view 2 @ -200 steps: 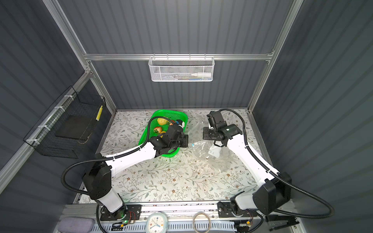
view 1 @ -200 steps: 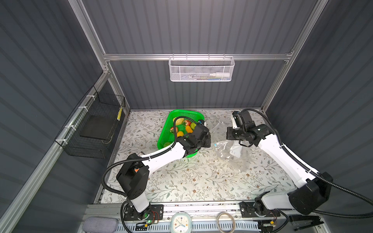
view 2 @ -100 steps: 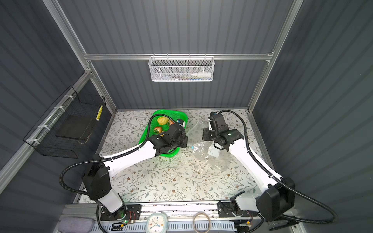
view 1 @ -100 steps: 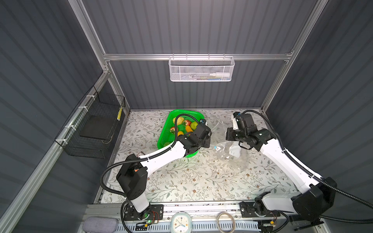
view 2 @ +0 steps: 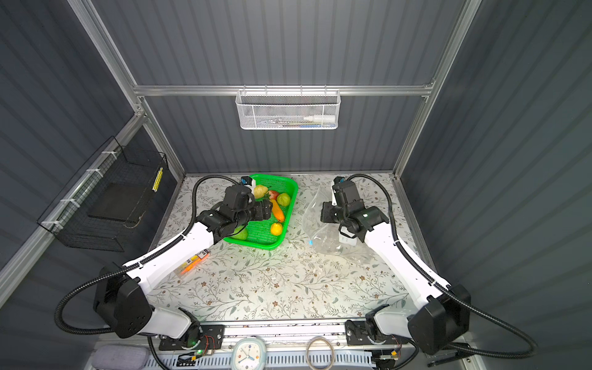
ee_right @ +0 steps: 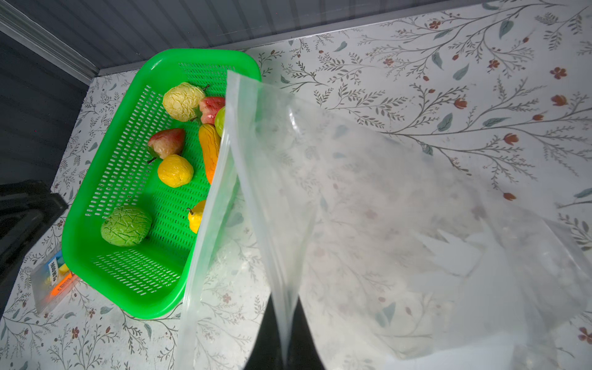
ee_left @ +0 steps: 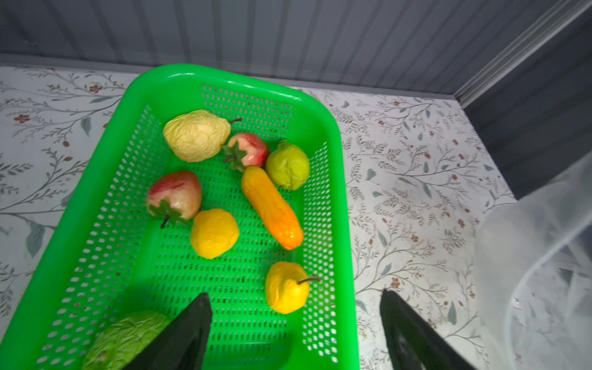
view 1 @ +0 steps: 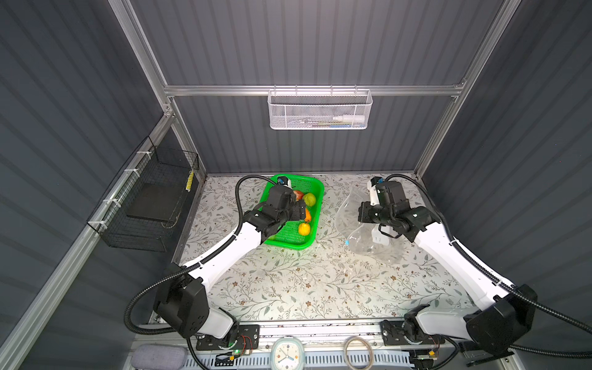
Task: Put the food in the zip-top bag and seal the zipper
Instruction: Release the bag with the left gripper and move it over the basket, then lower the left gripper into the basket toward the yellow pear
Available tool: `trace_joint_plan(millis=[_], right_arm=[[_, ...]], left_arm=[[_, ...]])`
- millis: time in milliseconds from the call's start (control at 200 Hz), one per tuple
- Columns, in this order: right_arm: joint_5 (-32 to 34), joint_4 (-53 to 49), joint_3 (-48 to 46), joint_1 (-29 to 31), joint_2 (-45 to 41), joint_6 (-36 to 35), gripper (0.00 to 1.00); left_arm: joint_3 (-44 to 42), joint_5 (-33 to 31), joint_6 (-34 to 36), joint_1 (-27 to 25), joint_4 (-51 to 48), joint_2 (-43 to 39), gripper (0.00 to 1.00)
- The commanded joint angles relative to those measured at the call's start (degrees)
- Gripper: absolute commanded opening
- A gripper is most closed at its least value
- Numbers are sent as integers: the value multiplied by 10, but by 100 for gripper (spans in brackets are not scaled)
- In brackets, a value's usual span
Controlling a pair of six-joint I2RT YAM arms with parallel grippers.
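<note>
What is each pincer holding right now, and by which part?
The right pincer is shut on the bag, pinching one lip of its open mouth. The left pincer is open above the basket, holding nothing.

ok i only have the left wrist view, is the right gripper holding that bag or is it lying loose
observer: right gripper is shut on one lip of the zip-top bag, holding its mouth open toward the green basket.
operator: anything in it yet
observer: no, it looks empty in the right wrist view.
operator: where's the slider
observer: the light-blue slider sits at the end of the mouth nearer the arm bases, in both top views.
</note>
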Motion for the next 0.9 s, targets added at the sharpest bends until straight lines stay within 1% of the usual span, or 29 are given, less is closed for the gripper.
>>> trace_joint_plan(millis=[0,200,370,515,685,895], right_arm=[[2,9,-9,0,-12,-3,0],[2,23,-23,0,-18,1,0],[1,22,-25,0,-16,-2,0],[6,17,-24,-1,-17,-9,0],[9,13,-22,-1,-14,-11,0],[2,11,-13,-1,-2,-11,0]], left_arm=[[-15,33,26,32,-39,7,85],[-27,53,39,59,-45,29,86],[-27,63,39,60,-62,73,86],[-33,76,28,60,-82,93,85],[-46,109,8,57,-108,91,85],[-77,122,-21,31,-133,48,85]])
